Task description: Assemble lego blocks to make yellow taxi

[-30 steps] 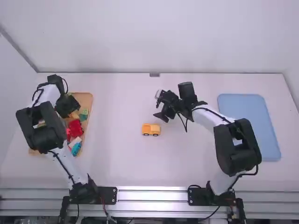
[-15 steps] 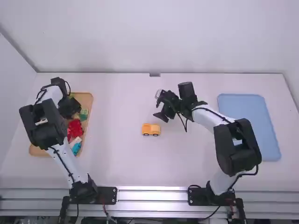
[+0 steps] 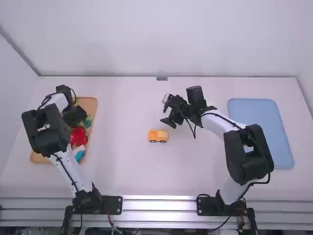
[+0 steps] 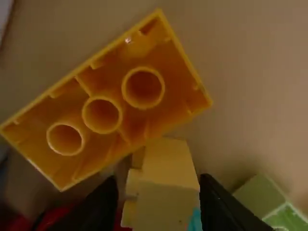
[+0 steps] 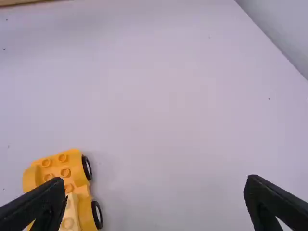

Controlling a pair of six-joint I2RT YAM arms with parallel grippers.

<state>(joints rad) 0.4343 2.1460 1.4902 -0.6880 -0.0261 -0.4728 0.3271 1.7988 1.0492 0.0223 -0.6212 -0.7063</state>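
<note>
Taxi: the yellow wheeled car (image 3: 158,136) stands on the white table (image 3: 127,166), a pale yellow brick (image 5: 70,211) on its studs.
Left gripper (image 3: 75,116): over the wooden tray (image 3: 90,102), part-closed on a pale yellow block (image 4: 166,192).
Tray blocks: an orange-yellow block (image 4: 103,120), hollow side showing; green (image 4: 260,197) and red (image 3: 78,135) ones nearby.
Right gripper (image 3: 167,111): wide open and unladen, near the taxi.
Far right: blue tray (image 3: 259,132).
</note>
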